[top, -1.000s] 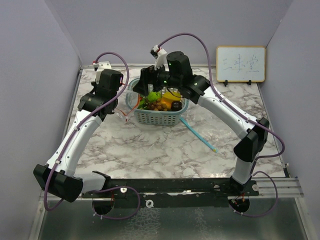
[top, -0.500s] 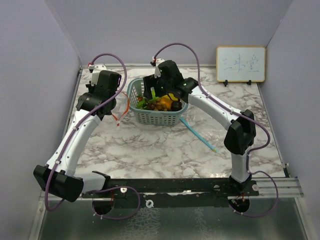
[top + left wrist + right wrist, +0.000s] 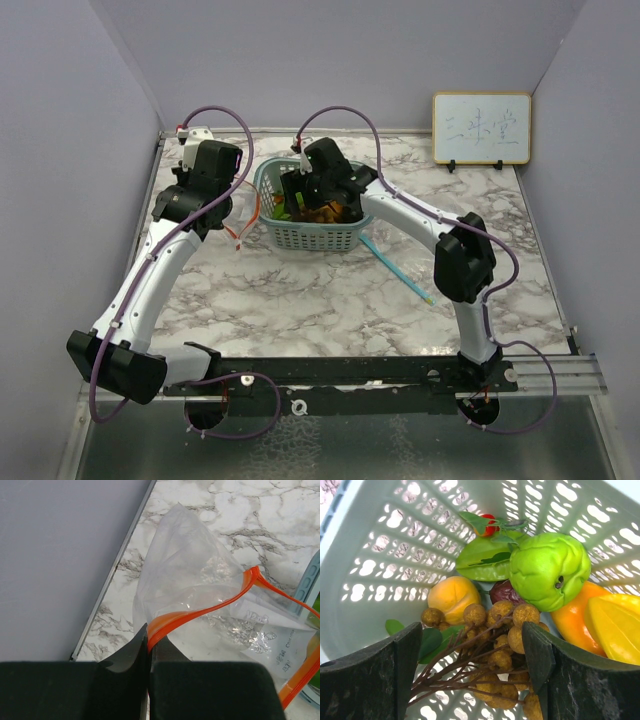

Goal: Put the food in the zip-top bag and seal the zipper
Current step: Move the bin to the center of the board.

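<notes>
The food lies in the pale teal basket (image 3: 312, 236): a green apple (image 3: 547, 570), a peach (image 3: 452, 596), an orange-yellow mango (image 3: 615, 625), a dark plum (image 3: 502, 591) and a brown grape bunch (image 3: 500, 640). My right gripper (image 3: 475, 650) is down inside the basket, open, one finger on each side of the grape bunch. The right finger (image 3: 540, 650) is against the grapes and the left one stands apart. Left of the basket, my left gripper (image 3: 149, 635) is shut on the orange zipper (image 3: 210, 607) of the clear zip-top bag (image 3: 195, 575), which hangs with its mouth partly open.
A clear bag with a teal zipper (image 3: 398, 268) lies on the marble table right of the basket. A whiteboard (image 3: 481, 128) leans at the back right. The left wall (image 3: 60, 555) is close beside the orange-zippered bag. The basket rim (image 3: 311, 580) is just right of the bag.
</notes>
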Controlling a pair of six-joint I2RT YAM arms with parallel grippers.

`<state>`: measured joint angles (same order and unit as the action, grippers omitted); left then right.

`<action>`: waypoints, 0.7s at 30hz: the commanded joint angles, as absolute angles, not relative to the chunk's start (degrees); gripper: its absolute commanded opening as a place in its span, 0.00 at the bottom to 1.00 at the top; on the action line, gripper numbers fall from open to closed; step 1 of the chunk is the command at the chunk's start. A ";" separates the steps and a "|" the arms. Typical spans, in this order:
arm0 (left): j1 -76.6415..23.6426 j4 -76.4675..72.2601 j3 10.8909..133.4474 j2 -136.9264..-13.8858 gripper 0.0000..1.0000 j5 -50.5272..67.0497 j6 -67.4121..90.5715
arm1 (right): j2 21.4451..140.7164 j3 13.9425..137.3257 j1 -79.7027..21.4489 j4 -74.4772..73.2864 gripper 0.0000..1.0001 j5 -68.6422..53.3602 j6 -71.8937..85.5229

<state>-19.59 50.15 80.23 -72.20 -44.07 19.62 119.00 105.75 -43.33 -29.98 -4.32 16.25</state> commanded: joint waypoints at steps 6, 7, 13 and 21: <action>-19.31 48.73 80.63 -70.74 0.00 -42.02 19.59 | 112.62 102.83 -45.70 -32.35 0.67 2.85 14.18; -19.27 48.74 80.68 -70.75 0.00 -41.91 19.66 | 112.09 103.69 -45.70 -32.80 0.67 3.51 13.98; -19.34 48.69 80.69 -70.67 0.00 -41.32 20.57 | 111.11 111.81 -45.70 -38.31 0.75 3.67 11.68; -19.26 47.70 80.24 -70.74 0.00 -41.13 20.68 | 113.54 115.48 -46.41 -47.97 0.75 -5.34 12.32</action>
